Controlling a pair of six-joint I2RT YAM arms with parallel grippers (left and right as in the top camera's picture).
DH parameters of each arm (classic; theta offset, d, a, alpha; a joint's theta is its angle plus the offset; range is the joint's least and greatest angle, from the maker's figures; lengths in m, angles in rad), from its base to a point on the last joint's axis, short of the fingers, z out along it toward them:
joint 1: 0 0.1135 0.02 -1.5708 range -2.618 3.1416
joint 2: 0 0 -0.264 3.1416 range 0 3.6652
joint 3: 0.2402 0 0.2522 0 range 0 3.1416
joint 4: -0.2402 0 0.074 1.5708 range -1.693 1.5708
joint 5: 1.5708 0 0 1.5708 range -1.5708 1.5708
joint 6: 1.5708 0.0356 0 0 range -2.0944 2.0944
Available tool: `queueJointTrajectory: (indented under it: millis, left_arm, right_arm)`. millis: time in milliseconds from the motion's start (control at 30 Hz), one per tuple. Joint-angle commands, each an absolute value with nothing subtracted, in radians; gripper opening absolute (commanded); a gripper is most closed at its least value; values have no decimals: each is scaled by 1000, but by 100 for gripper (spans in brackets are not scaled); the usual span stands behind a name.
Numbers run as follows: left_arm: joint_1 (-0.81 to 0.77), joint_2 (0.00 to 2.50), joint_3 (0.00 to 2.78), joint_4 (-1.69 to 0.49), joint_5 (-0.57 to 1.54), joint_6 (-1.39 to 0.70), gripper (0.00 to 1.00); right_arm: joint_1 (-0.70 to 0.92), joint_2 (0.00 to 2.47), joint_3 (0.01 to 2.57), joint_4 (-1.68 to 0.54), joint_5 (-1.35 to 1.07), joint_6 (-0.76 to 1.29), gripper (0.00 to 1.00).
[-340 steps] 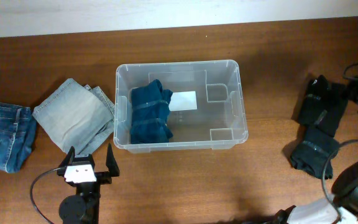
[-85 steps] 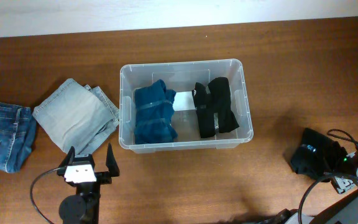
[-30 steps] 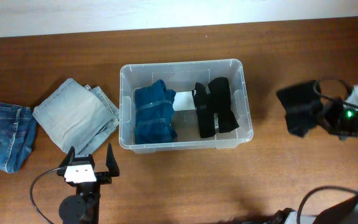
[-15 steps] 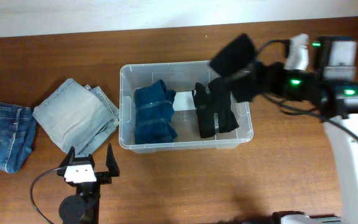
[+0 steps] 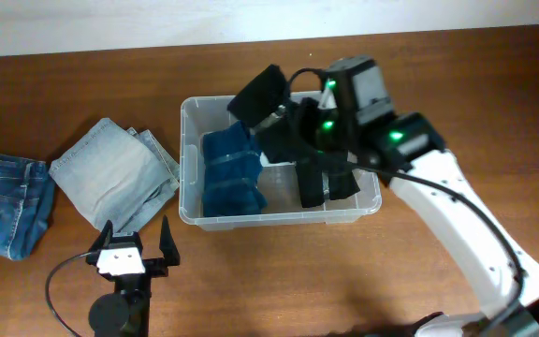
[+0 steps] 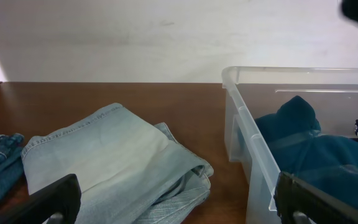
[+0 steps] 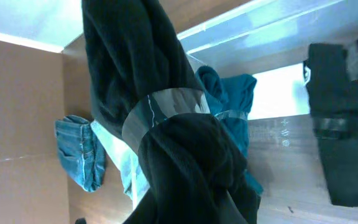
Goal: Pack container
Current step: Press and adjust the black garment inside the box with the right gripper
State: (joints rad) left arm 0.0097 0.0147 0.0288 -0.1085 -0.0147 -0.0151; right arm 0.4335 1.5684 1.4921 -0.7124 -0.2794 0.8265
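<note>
Two arms share one brown wooden table (image 5: 457, 84), the largest thing we see. Next in size is the white right arm (image 5: 457, 211), which reaches from the near right corner across to the clear rectangular plastic container (image 5: 187, 140). That container stands at the middle of the table, its long sides running parallel to the far wall.

Just beside the container on its left lies a folded light-blue denim garment (image 5: 115, 178). A darker blue pair of jeans (image 5: 3, 201) lies right beside that, at the table's left edge.

Inside the container we find a rolled teal cloth bundle (image 5: 227, 178) in the left half and a rolled black cloth bundle (image 5: 324, 183) in the right half, with a gap between them.

The right gripper (image 5: 286, 120) is clenched on a second black cloth bundle (image 5: 255, 94), which is banded with clear tape. From above, this bundle shows over the container's far rim, beyond the teal one. It hangs well above the table.

The left gripper (image 5: 135, 236) sits at the near edge, apart from the container. Its jaws are spread wide with nothing between them, facing the light denim.
</note>
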Motion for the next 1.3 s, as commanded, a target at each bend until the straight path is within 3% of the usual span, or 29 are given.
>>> queueJointTrajectory:
  millis: [0, 567, 1267]
  left_arm:
    - [13, 6, 21, -105, -22, -6, 99]
    - [13, 6, 21, -105, -22, -6, 99]
    - [13, 6, 21, -105, -22, -6, 99]
  right_arm:
    - [442, 1617, 1502, -695, -232, 900, 11]
    - [453, 1752, 1427, -671, -251, 1056, 9]
    - [498, 1757, 1232, -560, -209, 1052, 9]
